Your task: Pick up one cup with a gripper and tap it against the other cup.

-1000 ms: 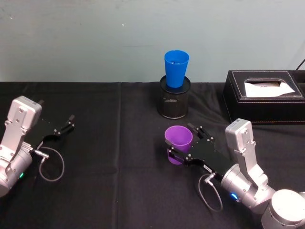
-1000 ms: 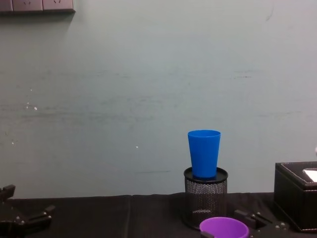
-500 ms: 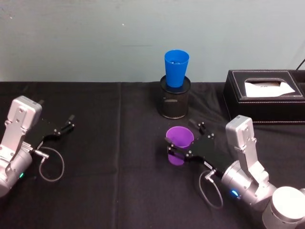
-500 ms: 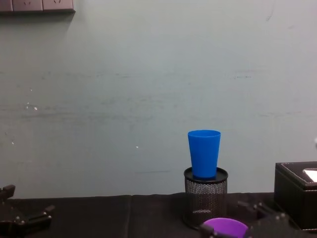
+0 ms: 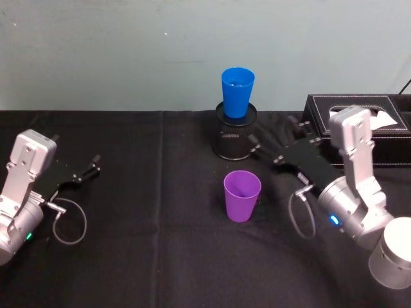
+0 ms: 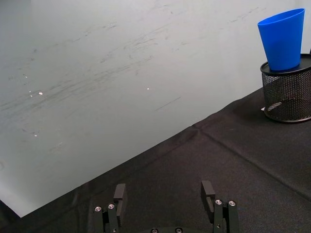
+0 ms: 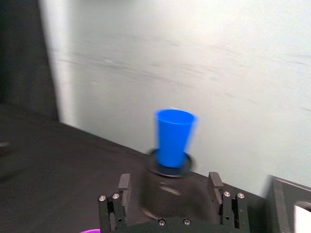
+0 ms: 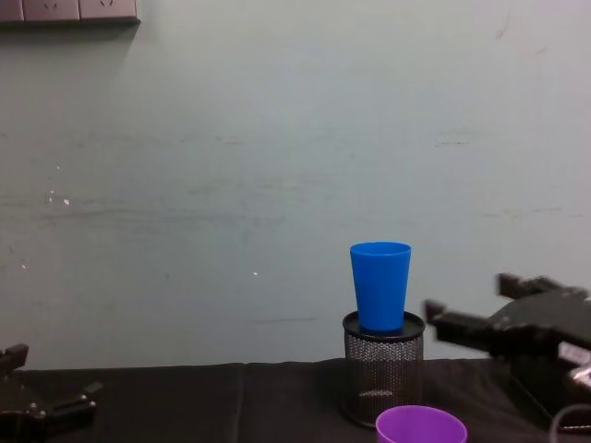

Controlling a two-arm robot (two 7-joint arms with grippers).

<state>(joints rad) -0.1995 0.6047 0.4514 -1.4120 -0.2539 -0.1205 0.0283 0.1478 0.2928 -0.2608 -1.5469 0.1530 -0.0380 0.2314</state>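
With the right gripper (image 5: 268, 149) spread empty and raised beside the mesh holder (image 5: 234, 138) carrying the blue tumbler (image 5: 237, 92) near the table's back edge, a careless swing could topple it, while the purple tumbler (image 5: 242, 196) stands mid-table and the left gripper (image 5: 87, 168) idles open at the left.
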